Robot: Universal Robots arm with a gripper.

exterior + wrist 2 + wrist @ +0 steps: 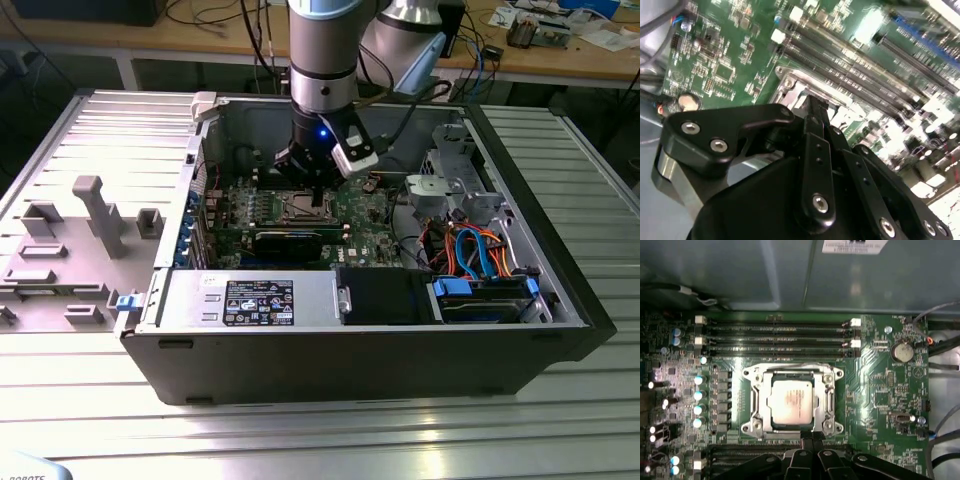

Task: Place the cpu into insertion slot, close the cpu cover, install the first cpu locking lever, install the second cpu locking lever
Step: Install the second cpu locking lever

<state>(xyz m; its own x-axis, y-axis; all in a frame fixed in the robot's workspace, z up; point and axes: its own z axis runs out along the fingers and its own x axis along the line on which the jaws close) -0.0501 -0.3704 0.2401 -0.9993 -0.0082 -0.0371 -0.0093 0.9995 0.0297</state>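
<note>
The cpu [791, 404] sits in the insertion slot [756, 410], the cpu cover [829, 399] framing it. The claw [811, 440], fingers together, hovers at the slot's edge; pressing should stay gentle and square.

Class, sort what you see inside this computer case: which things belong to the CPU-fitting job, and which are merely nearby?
Job things:
- small square silver-grey cpu, seated in the socket
- silvery-bordered square insertion slot on the green board
- black gripper, at the socket's edge

Just nearby:
- long black memory slots
- round silver coin battery
- orange and blue cables
- grey power supply box
</note>
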